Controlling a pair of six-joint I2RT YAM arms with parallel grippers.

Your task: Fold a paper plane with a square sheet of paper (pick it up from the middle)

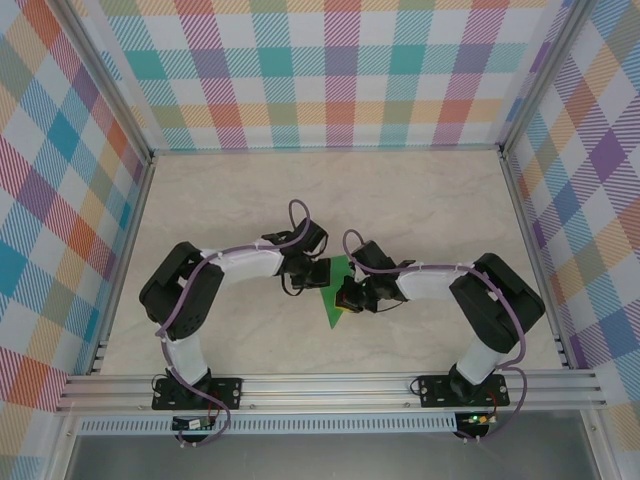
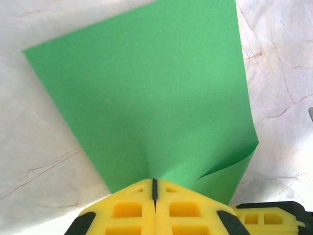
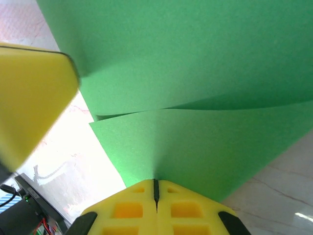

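Jaws of left gripper (image 2: 154, 190) and right gripper (image 3: 155, 188) both clamped on the square sheet (image 2: 146, 98) (buckled lower right), so uneven pull could tear or mis-crease it.

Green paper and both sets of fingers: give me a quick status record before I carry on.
paper: green sheet, mid-table between the two arms
shape: bent, one part curling over another; no sharp crease visible
left fingers: shut, pinching the sheet's edge
right fingers: shut, pinching the sheet's edge
spacing: both pinches close together on the same sheet
plane: not yet formed
table: pale marbled top
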